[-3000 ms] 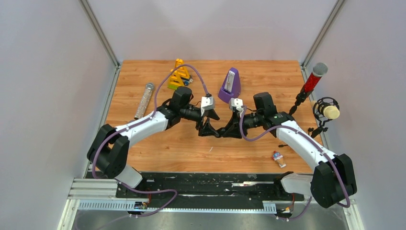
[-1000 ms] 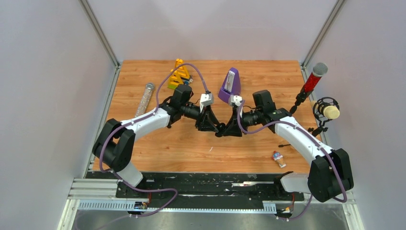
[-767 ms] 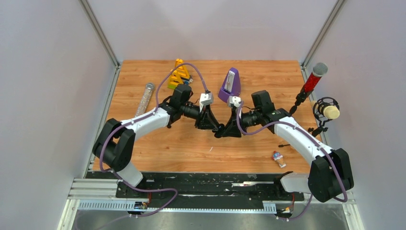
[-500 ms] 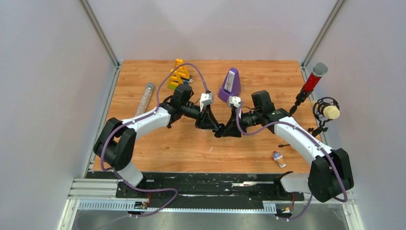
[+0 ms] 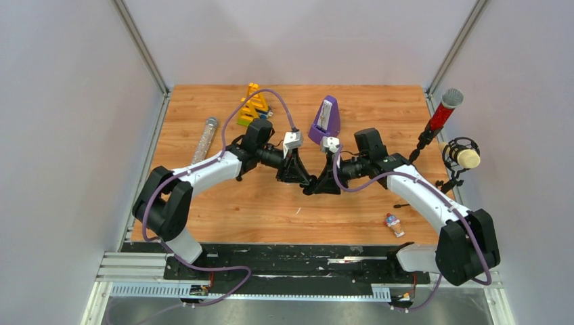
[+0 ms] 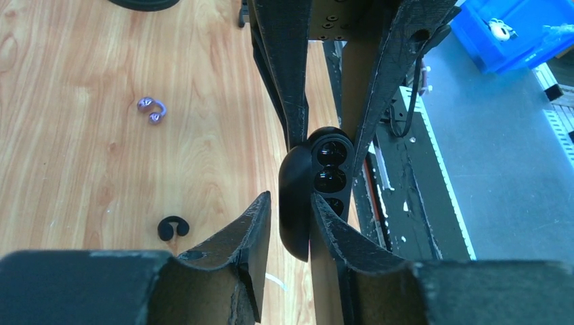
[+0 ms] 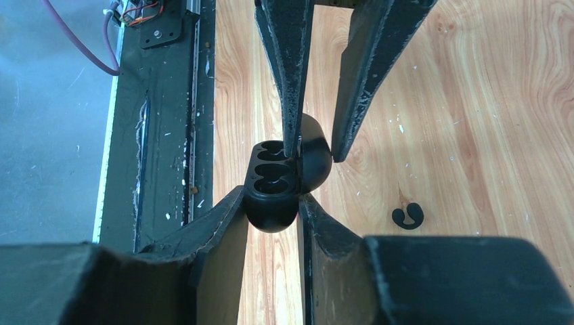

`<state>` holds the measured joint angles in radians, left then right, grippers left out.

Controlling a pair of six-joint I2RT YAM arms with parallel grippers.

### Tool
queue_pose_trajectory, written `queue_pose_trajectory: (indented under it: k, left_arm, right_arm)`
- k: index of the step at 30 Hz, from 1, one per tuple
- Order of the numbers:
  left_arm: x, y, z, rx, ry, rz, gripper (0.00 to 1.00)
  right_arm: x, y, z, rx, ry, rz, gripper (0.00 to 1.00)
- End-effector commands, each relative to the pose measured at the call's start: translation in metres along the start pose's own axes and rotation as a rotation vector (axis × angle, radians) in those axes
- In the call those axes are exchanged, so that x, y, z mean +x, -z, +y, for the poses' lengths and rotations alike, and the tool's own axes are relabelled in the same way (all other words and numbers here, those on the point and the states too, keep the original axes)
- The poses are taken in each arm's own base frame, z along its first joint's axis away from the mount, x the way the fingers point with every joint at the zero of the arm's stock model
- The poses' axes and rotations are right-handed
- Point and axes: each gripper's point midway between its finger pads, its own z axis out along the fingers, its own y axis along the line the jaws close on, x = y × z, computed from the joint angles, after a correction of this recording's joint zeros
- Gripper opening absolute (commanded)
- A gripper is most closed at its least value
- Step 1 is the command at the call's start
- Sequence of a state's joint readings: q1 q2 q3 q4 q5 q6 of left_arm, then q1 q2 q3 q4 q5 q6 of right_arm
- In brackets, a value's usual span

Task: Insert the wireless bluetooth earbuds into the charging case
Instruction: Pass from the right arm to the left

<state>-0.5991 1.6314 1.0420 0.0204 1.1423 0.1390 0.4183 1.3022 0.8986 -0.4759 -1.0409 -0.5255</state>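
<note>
The charging case, a glossy black oval, hangs open between both grippers above the table's middle. My right gripper is shut on its base, the dark wells facing the camera. My left gripper is closing around the domed lid, one finger in the gap between lid and base. In the top view the two grippers meet tip to tip and hide the case. No earbuds sit in the glossy wells. A tiny black curled piece with two rounded ends lies on the wood.
A purple metronome stands just beyond the grippers, with a yellow toy and a glitter tube to the left. Two microphones stand at the right edge. A small figure and a purple curled piece lie on the wood.
The left gripper's jaws have narrowed around the case lid. Since three seconds ago both arms have shifted a little toward the far side; in the last second they have hardly moved.
</note>
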Motion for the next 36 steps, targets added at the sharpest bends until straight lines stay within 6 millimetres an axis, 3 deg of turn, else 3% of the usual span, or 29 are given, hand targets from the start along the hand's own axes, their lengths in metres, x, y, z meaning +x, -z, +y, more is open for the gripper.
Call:
queue_pose_trajectory:
  k: [1,4,9,13,19,24,29,36]
  left_arm:
    - [-0.013,-0.003,-0.003,0.026,-0.056,-0.011,0.31]
    - [-0.012,-0.004,-0.004,0.026,-0.058,-0.003,0.24]
    - [-0.011,-0.005,-0.005,0.032,-0.057,0.006,0.01]
    - [-0.013,-0.004,-0.006,0.029,-0.06,0.004,0.0]
    - [-0.017,0.001,0.001,-0.042,-0.1,0.022,0.0]
    - [-0.021,0.018,0.017,-0.166,-0.152,0.057,0.0]
    - [-0.02,0.043,0.038,-0.319,-0.231,0.146,0.0]
    - [0.01,0.088,0.07,-0.588,-0.299,0.36,0.01]
  right_arm:
    - [-0.006,-0.001,0.003,-0.017,0.04,-0.013,0.0]
    - [-0.007,-0.001,0.003,-0.017,0.038,-0.014,0.0]
    - [-0.008,-0.001,0.003,-0.018,0.039,-0.016,0.0]
    - [-0.008,-0.001,0.001,-0.014,0.036,-0.013,0.02]
    - [-0.014,0.002,-0.005,0.023,0.038,-0.007,0.61]
    - [-0.02,0.015,-0.014,0.094,0.064,-0.015,0.81]
    - [-0.022,0.03,-0.034,0.17,0.022,-0.031,0.84]
    - [-0.003,0.027,-0.08,0.26,-0.196,-0.002,0.8]
